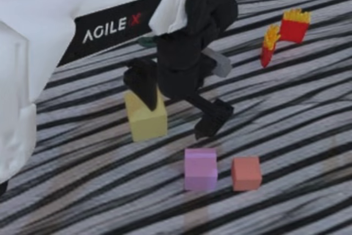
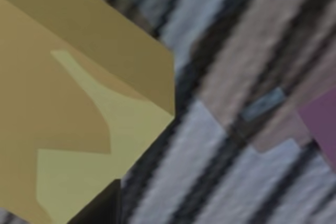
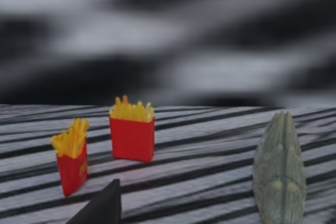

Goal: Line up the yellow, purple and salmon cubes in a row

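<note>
Cubes sat upright on the striped tabletop (image 1: 308, 136): yellow cube (image 1: 146, 118) left, beneath the left pincer (image 1: 176, 105), spread wide, one finger above it; purple cube (image 1: 200, 169) just beside salmon cube (image 1: 246, 173).

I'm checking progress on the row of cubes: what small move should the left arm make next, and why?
Probably lift clear. The left gripper stands open, one finger over the yellow cube and the other beside it, so the cube seems released. It sits to the left of the purple cube and salmon cube, though farther back, so a nudge may follow.
</note>
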Action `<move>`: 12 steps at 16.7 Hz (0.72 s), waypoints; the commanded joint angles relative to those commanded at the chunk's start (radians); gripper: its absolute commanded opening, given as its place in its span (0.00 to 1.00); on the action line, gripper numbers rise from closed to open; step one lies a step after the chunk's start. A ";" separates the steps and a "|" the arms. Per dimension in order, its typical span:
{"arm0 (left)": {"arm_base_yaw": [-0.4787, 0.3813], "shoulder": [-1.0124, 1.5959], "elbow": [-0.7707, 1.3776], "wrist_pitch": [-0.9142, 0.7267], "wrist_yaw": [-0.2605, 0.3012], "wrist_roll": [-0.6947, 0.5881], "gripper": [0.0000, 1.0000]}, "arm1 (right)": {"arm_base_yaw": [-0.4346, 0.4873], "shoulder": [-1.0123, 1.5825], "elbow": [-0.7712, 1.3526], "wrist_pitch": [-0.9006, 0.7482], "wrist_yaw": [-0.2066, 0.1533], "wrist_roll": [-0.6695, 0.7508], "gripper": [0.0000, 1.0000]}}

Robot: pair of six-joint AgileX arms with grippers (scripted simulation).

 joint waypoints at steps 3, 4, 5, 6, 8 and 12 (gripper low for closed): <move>0.060 0.026 0.026 -0.017 0.007 0.313 1.00 | 0.000 0.000 0.000 0.000 0.000 0.000 1.00; 0.080 0.032 0.034 -0.021 0.008 0.411 1.00 | 0.000 0.000 0.000 0.000 0.000 0.000 1.00; 0.099 0.035 0.040 -0.023 0.009 0.500 1.00 | 0.000 0.000 0.000 0.000 0.000 0.000 1.00; 0.118 0.036 0.046 -0.024 0.009 0.580 1.00 | 0.000 0.000 0.000 0.000 0.000 0.000 1.00; 0.152 0.034 0.057 -0.022 0.009 0.708 1.00 | 0.000 0.000 0.000 0.000 0.000 0.000 1.00; 0.189 0.025 0.068 -0.014 0.007 0.833 1.00 | 0.000 0.000 0.000 0.000 0.000 0.000 1.00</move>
